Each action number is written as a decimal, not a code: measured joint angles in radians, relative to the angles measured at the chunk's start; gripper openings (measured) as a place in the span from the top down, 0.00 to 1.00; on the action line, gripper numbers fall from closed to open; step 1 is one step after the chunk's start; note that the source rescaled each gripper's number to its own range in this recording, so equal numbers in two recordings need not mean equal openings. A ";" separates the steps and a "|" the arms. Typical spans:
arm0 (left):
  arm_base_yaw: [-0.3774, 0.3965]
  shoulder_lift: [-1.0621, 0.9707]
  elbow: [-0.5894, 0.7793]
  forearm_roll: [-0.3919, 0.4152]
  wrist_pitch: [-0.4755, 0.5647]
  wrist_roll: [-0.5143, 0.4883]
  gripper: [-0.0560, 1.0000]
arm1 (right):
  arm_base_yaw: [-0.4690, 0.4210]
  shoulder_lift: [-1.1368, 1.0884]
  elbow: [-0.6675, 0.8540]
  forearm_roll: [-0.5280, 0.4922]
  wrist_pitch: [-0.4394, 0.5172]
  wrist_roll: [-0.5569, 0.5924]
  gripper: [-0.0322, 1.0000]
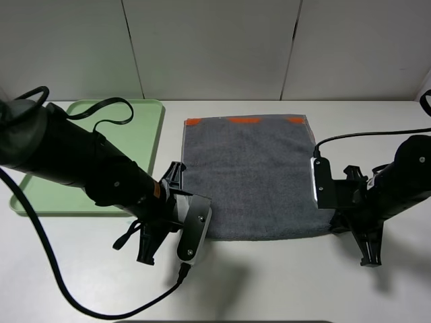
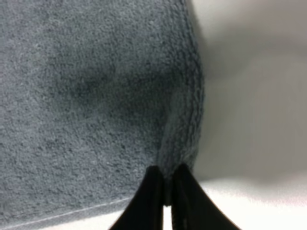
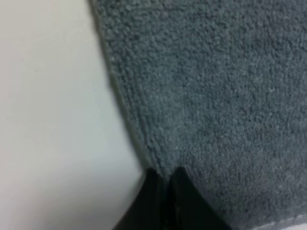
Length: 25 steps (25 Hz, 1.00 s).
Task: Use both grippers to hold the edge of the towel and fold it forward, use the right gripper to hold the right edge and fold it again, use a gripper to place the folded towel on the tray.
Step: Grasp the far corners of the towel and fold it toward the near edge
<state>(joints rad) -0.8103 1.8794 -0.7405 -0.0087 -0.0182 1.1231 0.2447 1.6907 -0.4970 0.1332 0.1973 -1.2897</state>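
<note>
Left gripper (image 2: 166,176) and right gripper (image 3: 164,175) are each clenched on a sliver of the towel's (image 1: 249,168) plain hem (image 1: 269,236), so if you lift unevenly, a corner could slip free.

Looks like a robotics lab bench, not anybody's home: bare white tabletop (image 1: 283,286), blank white wall panels (image 1: 209,47) along its far edge, black left arm (image 1: 74,161) and right arm (image 1: 404,178) reaching in from the side edges, loose black cable (image 1: 374,134) trailing across.
</note>
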 joint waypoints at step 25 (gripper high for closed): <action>0.000 -0.082 0.000 0.000 -0.001 -0.003 0.95 | 0.000 -0.122 0.001 -0.004 0.076 0.000 0.97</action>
<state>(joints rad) -0.8103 1.7978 -0.7405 -0.0087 -0.0195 1.1205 0.2447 1.5690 -0.4957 0.1291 0.2737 -1.2897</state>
